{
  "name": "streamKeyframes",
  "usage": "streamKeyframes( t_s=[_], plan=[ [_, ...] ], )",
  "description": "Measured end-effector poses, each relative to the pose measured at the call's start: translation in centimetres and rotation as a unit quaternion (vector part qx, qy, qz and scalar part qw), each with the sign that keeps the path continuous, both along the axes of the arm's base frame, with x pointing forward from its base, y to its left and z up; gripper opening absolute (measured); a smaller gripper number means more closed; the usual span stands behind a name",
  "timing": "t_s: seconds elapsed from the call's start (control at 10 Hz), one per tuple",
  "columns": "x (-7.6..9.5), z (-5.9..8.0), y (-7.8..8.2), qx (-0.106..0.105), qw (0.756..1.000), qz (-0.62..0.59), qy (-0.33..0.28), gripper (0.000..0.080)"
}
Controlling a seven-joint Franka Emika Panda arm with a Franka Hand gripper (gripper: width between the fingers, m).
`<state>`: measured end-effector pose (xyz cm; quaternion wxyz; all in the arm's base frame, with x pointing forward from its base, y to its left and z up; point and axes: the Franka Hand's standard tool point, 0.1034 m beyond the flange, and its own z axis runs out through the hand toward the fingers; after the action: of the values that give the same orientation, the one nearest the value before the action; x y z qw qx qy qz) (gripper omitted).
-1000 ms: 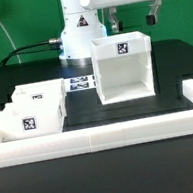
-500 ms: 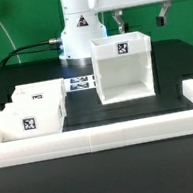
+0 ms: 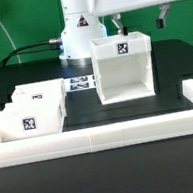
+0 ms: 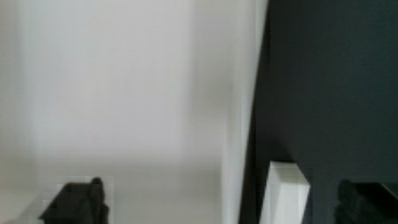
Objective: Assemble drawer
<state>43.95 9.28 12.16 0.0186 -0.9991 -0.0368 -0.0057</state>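
Note:
The drawer's tall white shell (image 3: 123,68) stands upright on the black mat, its open side toward the camera and a square tag on its upper rim. Two small white trays (image 3: 38,109) with tags sit together at the exterior view's left. My gripper (image 3: 141,20) hangs just above the shell's back right corner, open and empty. In the wrist view the gripper (image 4: 222,205) straddles a white wall of the shell (image 4: 286,195), with one dark fingertip (image 4: 75,203) over the white surface and the other over the dark mat.
A low white wall (image 3: 101,136) edges the black mat along the front and both sides. The marker board (image 3: 79,84) lies flat behind the trays, next to the shell. The robot's white base (image 3: 80,36) stands at the back.
My gripper has shifted toward the exterior view's right above the shell and is still moving. The shell and the trays have not moved.

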Motion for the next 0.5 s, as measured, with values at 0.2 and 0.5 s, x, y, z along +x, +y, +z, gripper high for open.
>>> streamKeyframes(
  t_s=[0.2,0.5],
  plan=[
    [-0.6,-0.7,0.1,0.015,0.999,-0.028,0.008,0.065],
    [-1.3,-1.8,0.5,0.014,0.999,-0.026,0.014,0.065]
  ],
)
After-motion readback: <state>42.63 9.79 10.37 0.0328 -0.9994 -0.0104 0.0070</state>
